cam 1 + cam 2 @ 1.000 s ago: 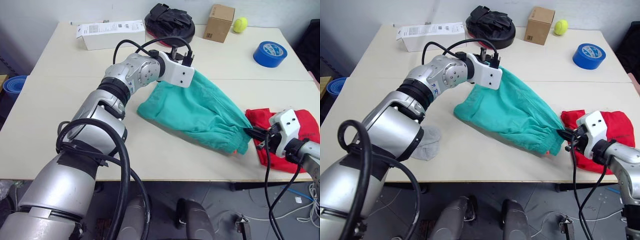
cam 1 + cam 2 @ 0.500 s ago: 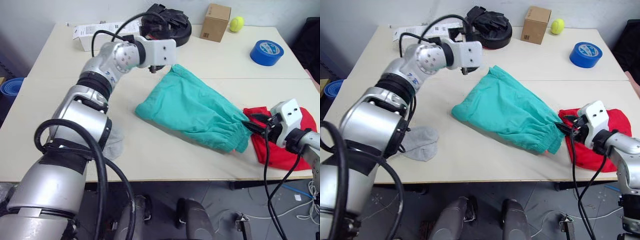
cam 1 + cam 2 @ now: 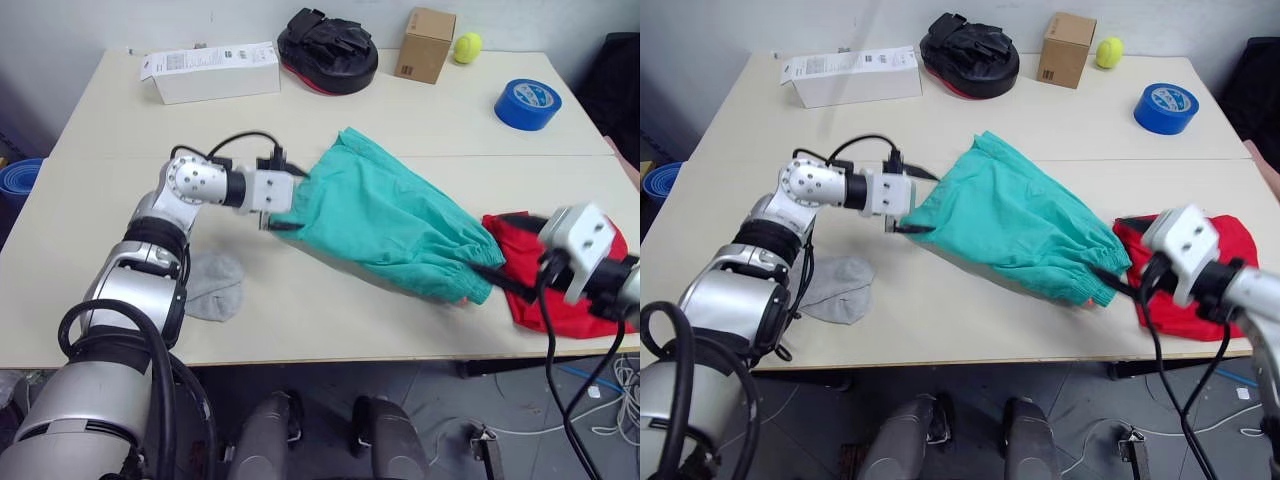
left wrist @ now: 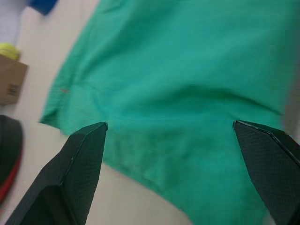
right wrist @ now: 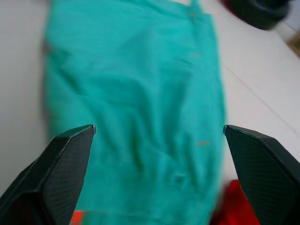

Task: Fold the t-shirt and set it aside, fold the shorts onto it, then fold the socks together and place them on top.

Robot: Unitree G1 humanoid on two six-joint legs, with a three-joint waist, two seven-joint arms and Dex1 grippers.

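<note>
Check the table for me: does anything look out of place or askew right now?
The shorts lie rumpled, with only the waistband end reaching the t-shirt, which is folded near the table's right edge. One grey sock lies apart near the front edge, beside the left arm. Both grippers, left and right, are open at the shorts' ends.

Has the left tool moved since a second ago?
Yes. The left tool has swung from the far edge of the shorts, near the black pad, toward the robot, to the shorts' left edge, away from the white box.

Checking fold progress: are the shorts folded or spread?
Folded in half: the shorts lie as one leg-wide panel on the table, not stacked on the t-shirt.
</note>
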